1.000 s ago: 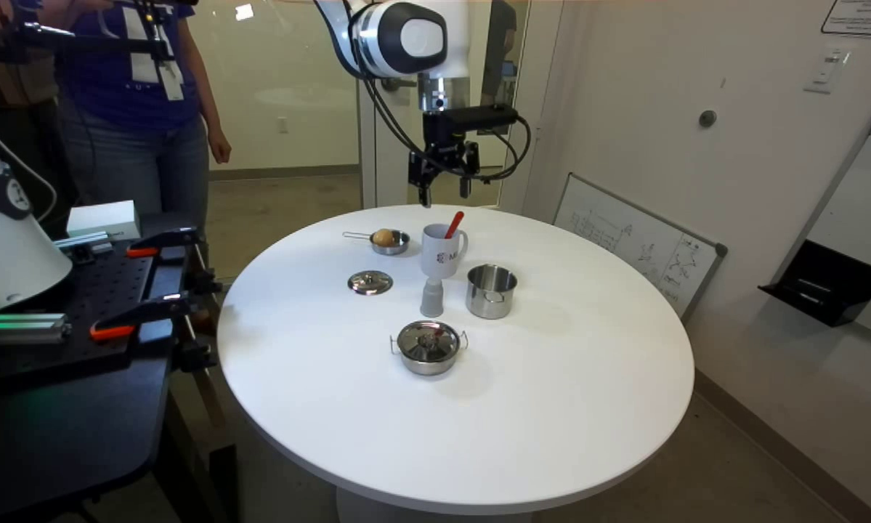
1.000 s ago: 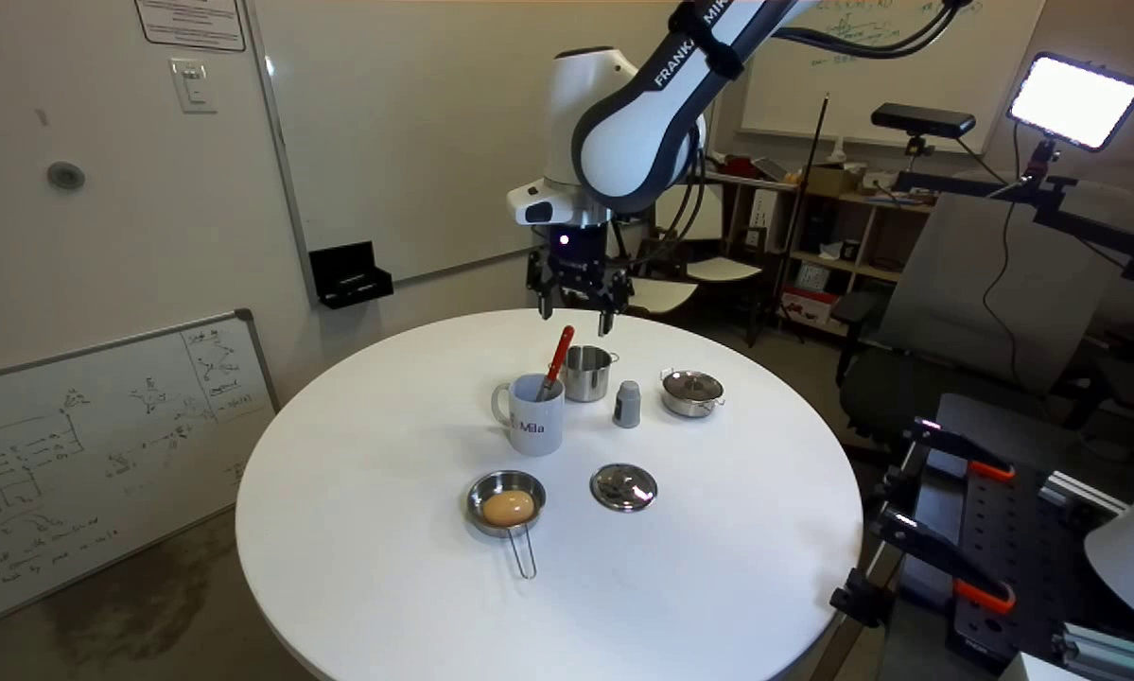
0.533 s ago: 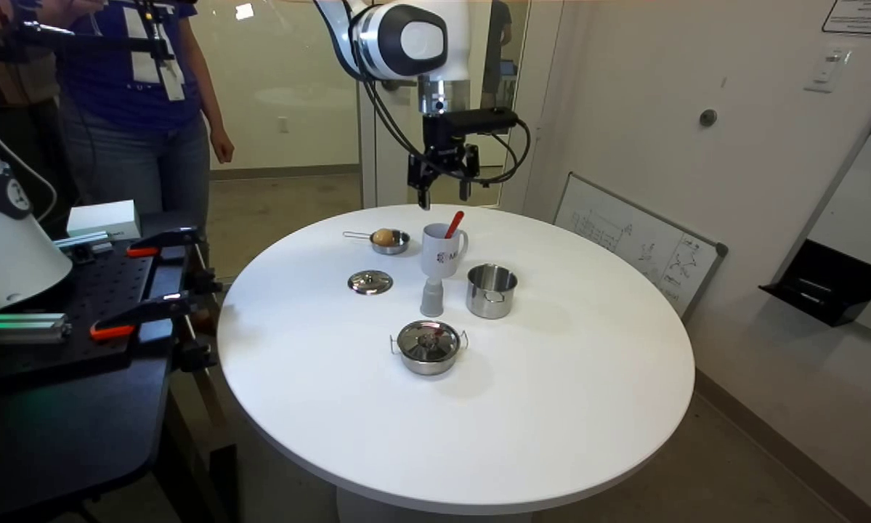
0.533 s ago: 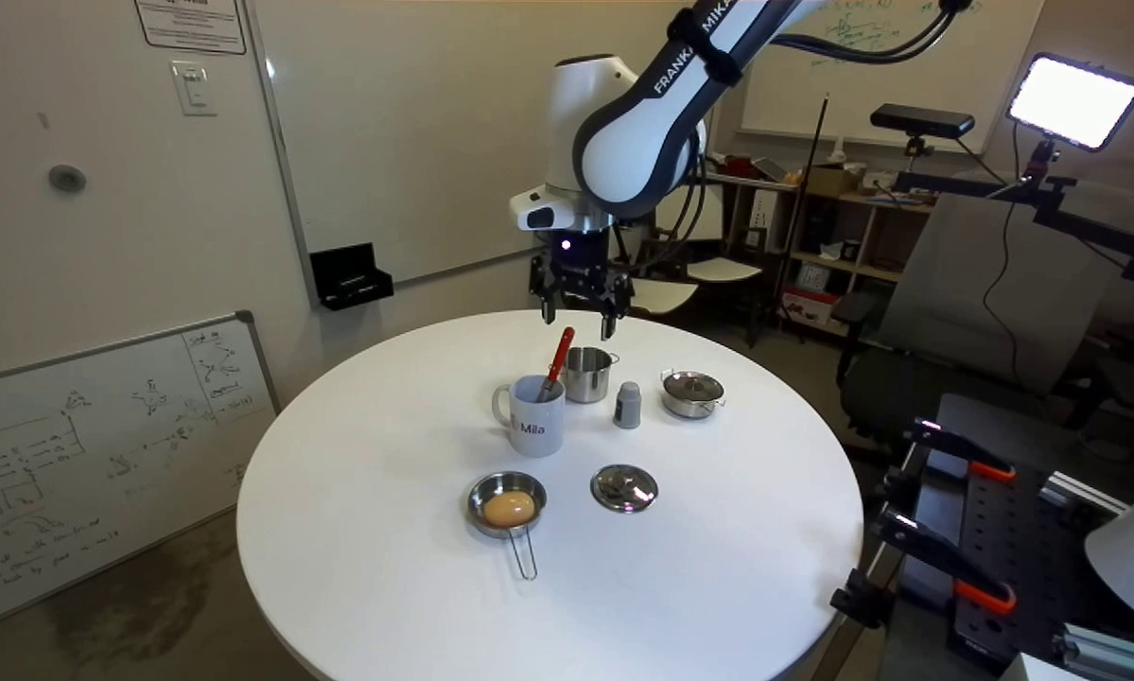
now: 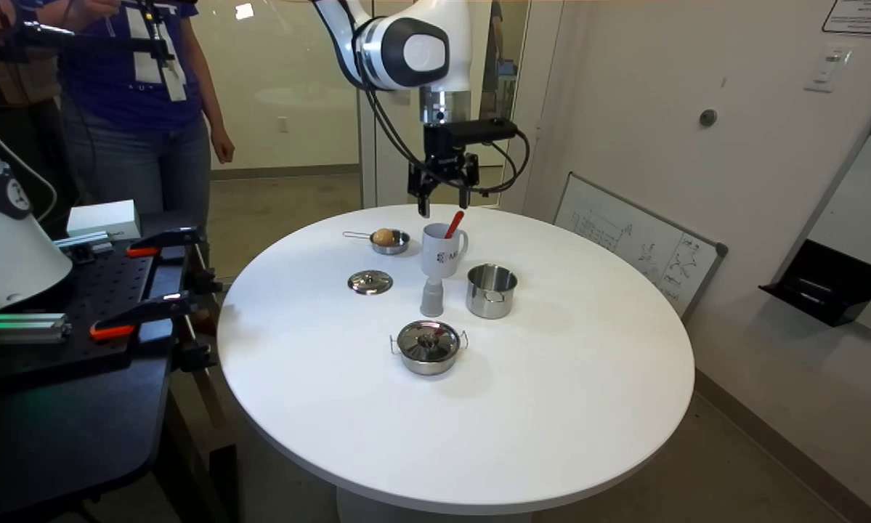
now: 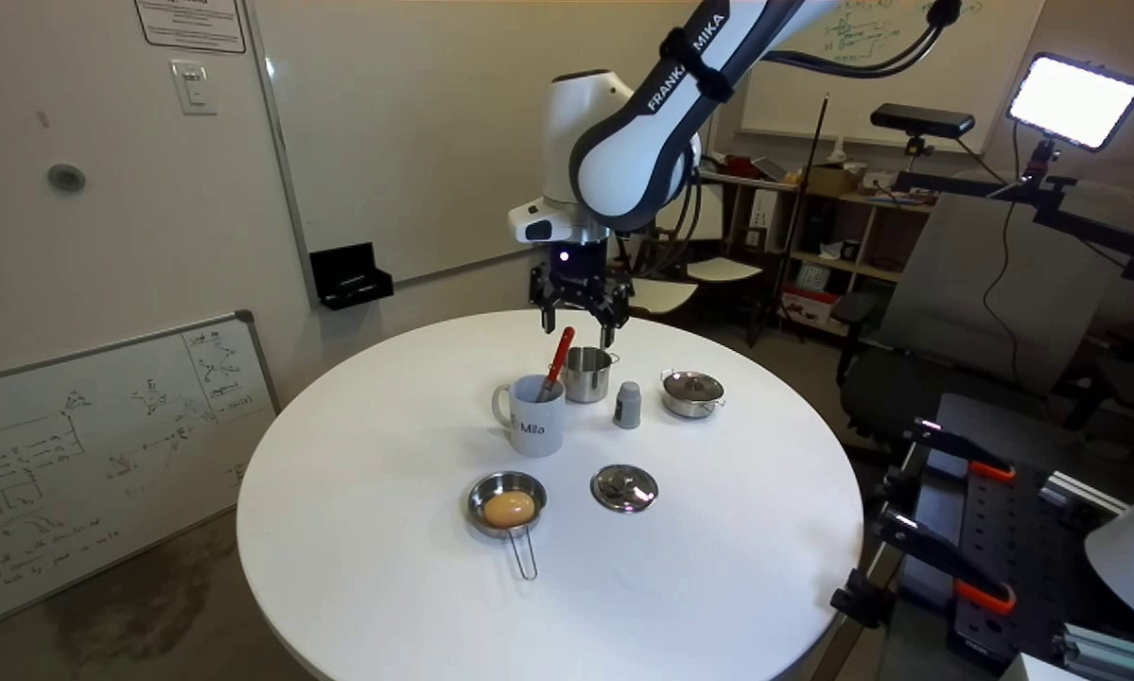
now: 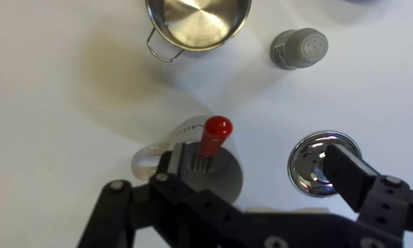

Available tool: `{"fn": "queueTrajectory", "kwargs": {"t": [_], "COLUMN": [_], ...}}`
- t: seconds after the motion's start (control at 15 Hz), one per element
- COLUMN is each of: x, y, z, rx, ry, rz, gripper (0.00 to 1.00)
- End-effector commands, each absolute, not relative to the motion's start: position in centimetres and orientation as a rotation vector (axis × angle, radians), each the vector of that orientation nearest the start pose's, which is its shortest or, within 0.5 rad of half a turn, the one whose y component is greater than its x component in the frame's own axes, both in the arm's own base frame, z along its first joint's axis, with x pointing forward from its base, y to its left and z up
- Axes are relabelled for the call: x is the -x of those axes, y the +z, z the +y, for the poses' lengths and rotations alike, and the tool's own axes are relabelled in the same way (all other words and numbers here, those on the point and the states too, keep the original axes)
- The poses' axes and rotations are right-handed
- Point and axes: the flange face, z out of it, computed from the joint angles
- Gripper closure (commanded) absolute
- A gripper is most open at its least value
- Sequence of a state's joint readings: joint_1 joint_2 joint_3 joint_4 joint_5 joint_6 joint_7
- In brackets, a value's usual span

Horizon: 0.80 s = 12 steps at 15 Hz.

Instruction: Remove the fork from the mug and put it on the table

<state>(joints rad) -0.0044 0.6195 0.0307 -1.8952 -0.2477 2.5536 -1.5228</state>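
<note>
The fork, with a red handle, leans in the mug with its handle above the rim, in both exterior views (image 5: 454,224) (image 6: 559,355). In the wrist view the fork (image 7: 214,136) has its tines down inside the mug (image 7: 223,179). The pale mug (image 5: 435,256) stands upright on the round white table (image 5: 551,407); it also shows in an exterior view (image 6: 535,427). My gripper (image 5: 444,208) is open and empty above the mug and fork, apart from both. In the wrist view the fork appears between the fingers (image 7: 254,151), nearer the left one.
A steel cup (image 6: 585,376) and a grey shaker (image 6: 627,407) stand close to the mug. A lidded pot (image 5: 429,356), a loose lid (image 5: 370,282) and a small pan (image 6: 507,480) holding an egg are also on the table.
My gripper has come down a little toward the mug, mostly in the last half second, and stays open. The fork and mug have not moved.
</note>
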Motion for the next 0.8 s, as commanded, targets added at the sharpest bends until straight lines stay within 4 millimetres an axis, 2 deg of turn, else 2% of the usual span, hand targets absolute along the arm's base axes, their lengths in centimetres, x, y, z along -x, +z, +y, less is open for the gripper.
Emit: {"fn": "queueTrajectory", "kwargs": {"t": [0.0, 0.2, 0.27, 0.33, 0.47, 0.73], "x": [-64.8, -65.5, -65.7, -65.8, -65.8, -65.9], "y": [17.0, 16.6, 16.4, 16.2, 16.0, 15.8], "z": [1.9, 1.9, 1.8, 1.7, 1.7, 1.6], "rx": [-1.914, -1.899, -1.901, -1.905, -1.905, -1.908], "ry": [-0.085, -0.087, -0.089, -0.09, -0.094, -0.095], "rz": [2.301, 2.302, 2.303, 2.305, 2.313, 2.308], "gripper": [0.0, 0.0, 0.19, 0.28, 0.4, 0.71]}}
